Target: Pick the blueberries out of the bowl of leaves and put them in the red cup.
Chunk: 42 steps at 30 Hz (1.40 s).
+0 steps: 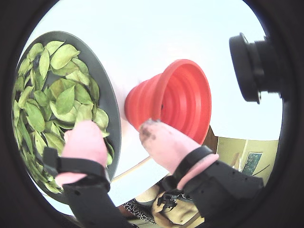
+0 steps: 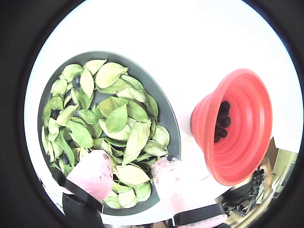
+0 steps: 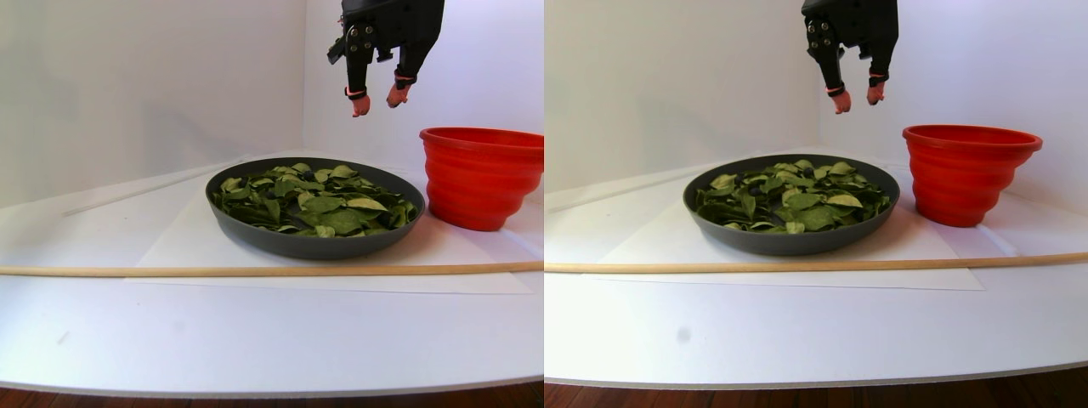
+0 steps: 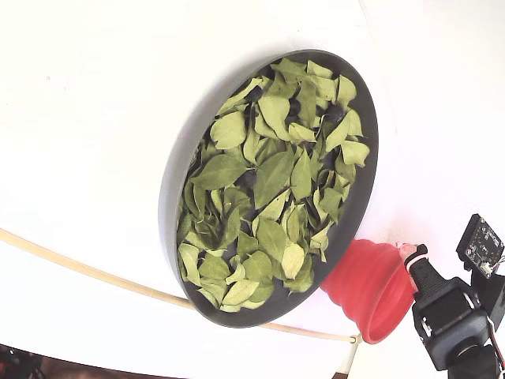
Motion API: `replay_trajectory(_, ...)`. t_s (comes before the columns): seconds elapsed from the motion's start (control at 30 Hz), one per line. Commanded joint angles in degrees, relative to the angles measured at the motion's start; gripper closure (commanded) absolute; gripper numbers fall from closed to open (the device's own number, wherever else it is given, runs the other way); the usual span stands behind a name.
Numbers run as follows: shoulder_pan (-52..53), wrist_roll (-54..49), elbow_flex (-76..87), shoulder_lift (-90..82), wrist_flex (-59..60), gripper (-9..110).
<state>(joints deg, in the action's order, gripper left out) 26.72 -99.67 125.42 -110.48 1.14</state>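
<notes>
red cup [image 3: 480, 177] just beside bowl [image 3: 314, 242], open air above both

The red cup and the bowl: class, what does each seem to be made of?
The red cup looks like matte plastic or silicone: uniform bright colour, stepped ribbed walls. The bowl looks like dark grey matte plastic or coated metal; its smooth, dull rim leaves that open.
</notes>
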Motion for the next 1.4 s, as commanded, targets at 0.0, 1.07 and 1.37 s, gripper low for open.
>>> replay_trajectory(0.0, -0.3, 0.3, -0.5, -4.5, -0.1, 86)
replay_trajectory(1.07, -9.8, 1.9, 2.9, -0.6, -0.5, 86)
replay_trajectory(1.37, -12.3, 2.3, 4.5, 0.7, -1.4, 86)
